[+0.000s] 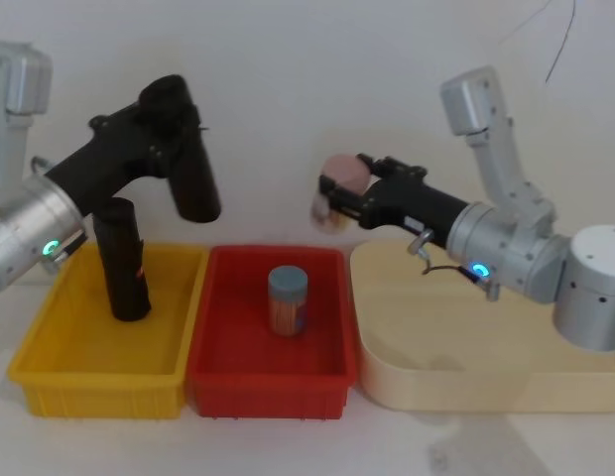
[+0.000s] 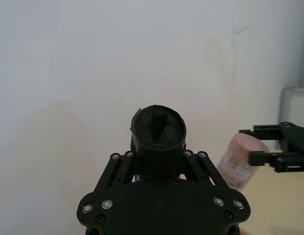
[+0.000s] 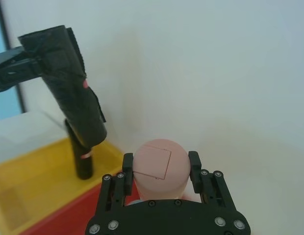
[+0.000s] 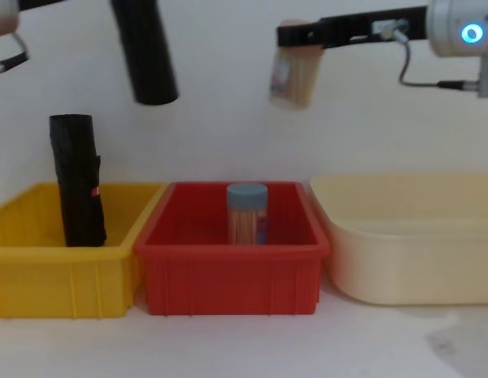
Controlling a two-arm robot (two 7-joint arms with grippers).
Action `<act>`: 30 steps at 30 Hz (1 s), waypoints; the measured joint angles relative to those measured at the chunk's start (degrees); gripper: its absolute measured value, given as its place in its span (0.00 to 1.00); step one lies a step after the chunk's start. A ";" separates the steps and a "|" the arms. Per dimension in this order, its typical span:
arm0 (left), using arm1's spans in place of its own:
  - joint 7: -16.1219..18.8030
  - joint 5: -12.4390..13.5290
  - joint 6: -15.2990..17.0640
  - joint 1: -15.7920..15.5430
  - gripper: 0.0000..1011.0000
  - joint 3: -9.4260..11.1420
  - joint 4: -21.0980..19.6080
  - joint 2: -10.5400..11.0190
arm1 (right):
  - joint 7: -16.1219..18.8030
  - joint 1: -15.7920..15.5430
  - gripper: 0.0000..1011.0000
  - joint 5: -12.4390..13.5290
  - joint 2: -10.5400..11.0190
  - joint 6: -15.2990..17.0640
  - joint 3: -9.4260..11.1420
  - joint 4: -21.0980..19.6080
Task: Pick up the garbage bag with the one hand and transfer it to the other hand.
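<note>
The garbage bag [image 1: 188, 159], a matte black roll, hangs tilted in the air above the yellow bin [image 1: 50, 327]. My left gripper [image 1: 167, 124], on the green-ringed arm, is shut on its upper part. The roll's end faces the left wrist view [image 2: 158, 131], between the fingers [image 2: 120, 166]. In the chest view its lower end [image 4: 149, 63] hangs at the top left. My right gripper [image 1: 339, 190], on the blue-ringed arm, is shut on a pink cylinder [image 3: 159, 169] held above the red bin's [image 1: 228, 372] far right corner, a bin's width from the bag.
A second black roll with a small red mark [image 1: 122, 263] stands upright in the yellow bin. A jar with a blue lid [image 1: 288, 299] stands in the red bin. A beige tray [image 1: 387, 367] sits on the right, under the right arm.
</note>
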 joint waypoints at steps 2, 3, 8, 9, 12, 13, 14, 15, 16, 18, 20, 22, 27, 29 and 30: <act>-0.77 -0.28 -0.23 -1.14 0.36 0.57 0.85 -0.66 | -0.64 -0.23 0.64 -0.14 0.43 -0.02 0.52 -0.61; -1.15 -0.41 -0.34 -1.62 0.36 0.82 1.23 -0.94 | -1.04 -0.41 0.64 -0.26 0.74 -0.02 0.91 -1.00; -4.13 -1.44 -1.30 -5.53 0.36 2.82 5.15 -3.53 | -3.36 -1.69 0.64 -0.95 2.43 0.19 2.94 -3.09; -4.52 -1.56 -1.44 -5.84 0.36 2.99 5.50 -3.76 | -3.83 -1.95 0.64 -1.07 2.75 0.29 3.23 -3.35; -6.46 -2.10 -2.12 -8.13 0.36 4.19 8.43 -5.48 | -5.28 -2.79 0.64 -1.45 3.68 0.69 4.48 -4.51; -6.89 -2.21 -2.31 -8.66 0.36 4.45 9.14 -5.87 | -5.63 -3.03 0.64 -1.56 3.91 0.80 4.76 -4.78; -7.54 -2.37 -2.56 -9.40 0.36 4.87 10.19 -6.51 | -6.32 -3.53 0.64 -1.75 4.36 1.02 5.34 -5.26; -8.37 -2.57 -2.91 -10.50 0.36 5.45 11.88 -7.47 | -6.66 -3.77 0.64 -1.85 4.58 1.13 5.64 -5.49; -9.60 -2.85 -3.47 -11.89 0.36 6.08 14.09 -8.58 | -7.37 -4.32 0.64 -2.04 5.11 1.40 6.36 -6.03; -10.66 -3.07 -3.95 -13.13 0.36 6.65 16.24 -9.63 | -8.18 -4.86 0.64 -2.26 5.56 1.72 6.94 -6.49; -12.70 -3.45 -5.01 -15.37 0.36 7.63 20.44 -11.58 | -8.86 -5.50 0.64 -2.44 6.05 2.04 7.64 -7.02; -13.99 -3.65 -5.79 -16.88 0.36 8.15 23.48 -12.91 | -9.88 -6.30 0.64 -2.70 6.67 2.56 8.60 -7.62; -18.64 -4.36 -8.95 -22.11 0.36 9.58 35.15 -17.54 | -12.10 -8.25 0.64 -3.14 7.98 3.88 10.71 -8.90; -21.10 -4.68 -10.81 -24.88 0.36 10.21 41.11 -19.94 | -13.22 -9.36 0.64 -3.27 8.53 4.80 11.76 -9.59; -21.62 -4.74 -11.22 -25.47 0.36 10.41 42.98 -20.47 | -13.37 -9.58 0.64 -3.27 8.64 4.95 11.99 -9.75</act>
